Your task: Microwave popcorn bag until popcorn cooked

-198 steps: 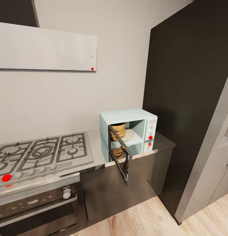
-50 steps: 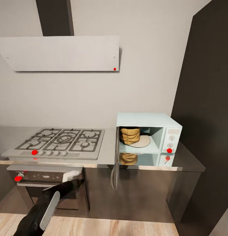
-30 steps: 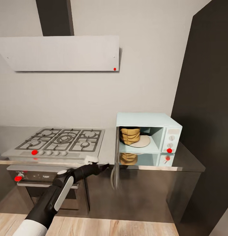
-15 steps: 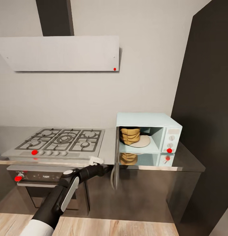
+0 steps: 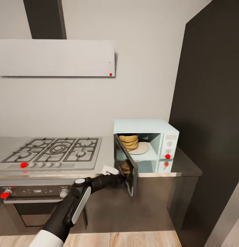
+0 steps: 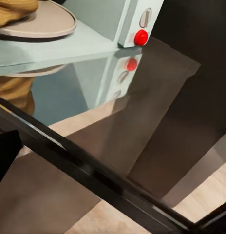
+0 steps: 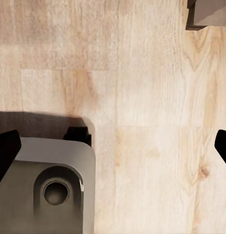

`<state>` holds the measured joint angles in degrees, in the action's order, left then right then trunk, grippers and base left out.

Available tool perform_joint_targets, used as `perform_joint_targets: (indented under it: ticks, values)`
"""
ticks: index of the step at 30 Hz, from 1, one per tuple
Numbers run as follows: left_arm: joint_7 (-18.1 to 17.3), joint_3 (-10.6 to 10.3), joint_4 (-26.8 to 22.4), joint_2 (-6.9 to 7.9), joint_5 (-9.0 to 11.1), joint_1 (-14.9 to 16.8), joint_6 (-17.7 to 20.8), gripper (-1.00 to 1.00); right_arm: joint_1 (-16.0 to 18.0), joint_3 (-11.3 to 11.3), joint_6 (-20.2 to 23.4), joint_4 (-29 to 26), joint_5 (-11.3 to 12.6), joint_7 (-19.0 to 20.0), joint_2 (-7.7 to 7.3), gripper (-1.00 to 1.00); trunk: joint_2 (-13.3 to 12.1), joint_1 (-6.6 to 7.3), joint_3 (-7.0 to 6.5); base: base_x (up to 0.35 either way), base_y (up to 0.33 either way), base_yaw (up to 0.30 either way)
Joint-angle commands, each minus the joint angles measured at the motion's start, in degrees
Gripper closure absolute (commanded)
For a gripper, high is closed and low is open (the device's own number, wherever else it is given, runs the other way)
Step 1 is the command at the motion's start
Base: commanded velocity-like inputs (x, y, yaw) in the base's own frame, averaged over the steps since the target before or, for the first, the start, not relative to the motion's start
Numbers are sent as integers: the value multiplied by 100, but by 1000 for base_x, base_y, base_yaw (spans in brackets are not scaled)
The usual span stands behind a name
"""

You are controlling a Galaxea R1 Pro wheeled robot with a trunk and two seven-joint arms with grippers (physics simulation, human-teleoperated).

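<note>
My left gripper (image 5: 116, 177) sits at the microwave (image 5: 146, 137) door's outer face (finger spread unclear); popcorn bag (image 5: 128, 141) inside; right fingers (image 7: 7, 150) apart, empty.

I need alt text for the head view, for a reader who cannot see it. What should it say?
The robot's left gripper reaches the open door of the mint-blue microwave on the steel countertop. Inside, the tan popcorn bag stands on the round plate. To the left are a gas hob, an oven beneath and a hood above.
</note>
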<state>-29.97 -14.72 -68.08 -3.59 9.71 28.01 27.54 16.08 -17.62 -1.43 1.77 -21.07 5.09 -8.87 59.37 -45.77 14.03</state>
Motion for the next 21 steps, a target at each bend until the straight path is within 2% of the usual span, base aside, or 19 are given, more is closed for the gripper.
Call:
perform_joint_targets:
  ticks: [1,21]
  values:
    - [-1,-10,-5,-1,58,3,51,-100,9,-48,-12,17,-46,10,-5,-100,5,-1,1,0,0,-180]
    - [34,-17,13,-1,57,6,41,-100,9,-48,-7,17,-46,11,-10,-100,5,-1,-118,0,0,-181]
